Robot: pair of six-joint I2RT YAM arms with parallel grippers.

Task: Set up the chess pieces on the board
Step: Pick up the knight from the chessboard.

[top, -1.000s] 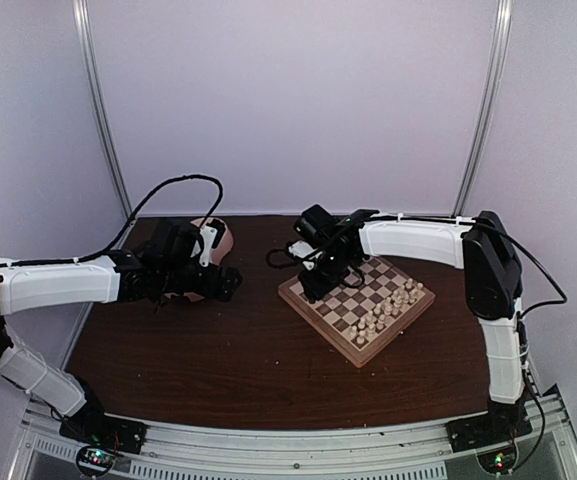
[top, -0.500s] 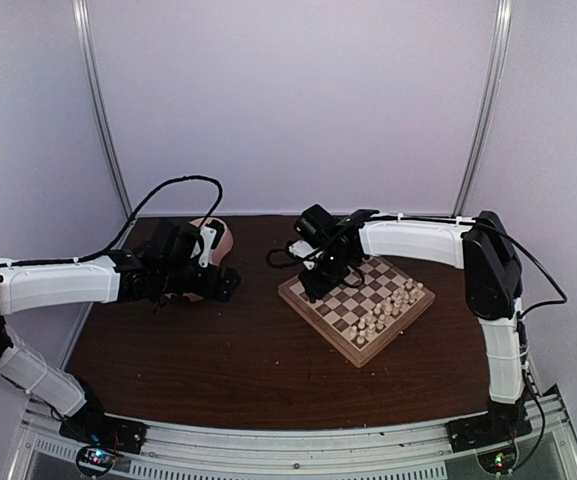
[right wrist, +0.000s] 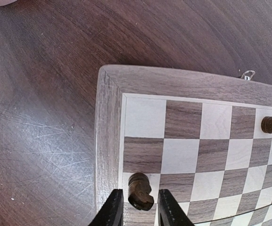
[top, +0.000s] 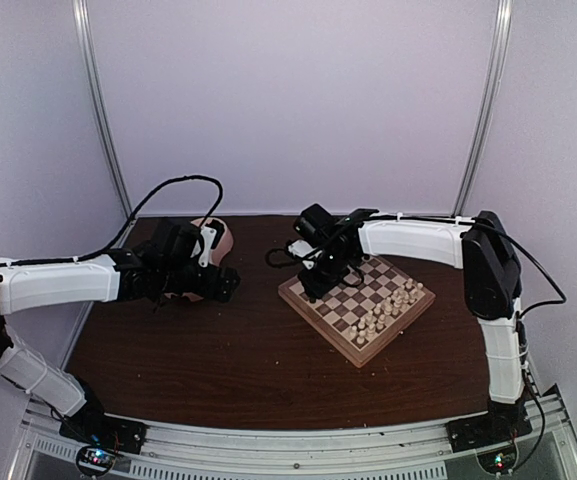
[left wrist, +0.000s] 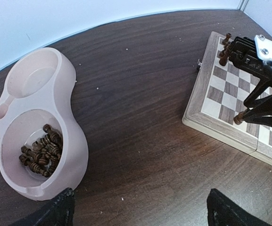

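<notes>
Bare tabletop (right wrist: 41, 94) flanks the board (right wrist: 108, 141) edge; right end effector (right wrist: 140, 207) narrowly straddles a dark knight (right wrist: 139, 190).

top: high, behind arms | wrists: close, looking down | shared: board (top: 356, 298) corner

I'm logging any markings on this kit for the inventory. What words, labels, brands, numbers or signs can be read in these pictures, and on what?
None can be read.
The chessboard shows only plain squares and a bare wooden border.
The pink double bowl has no print.
The right gripper and the dark chess piece between its fingers carry no marking.
The arm bases in the top view show small lights only, no legible text.
</notes>
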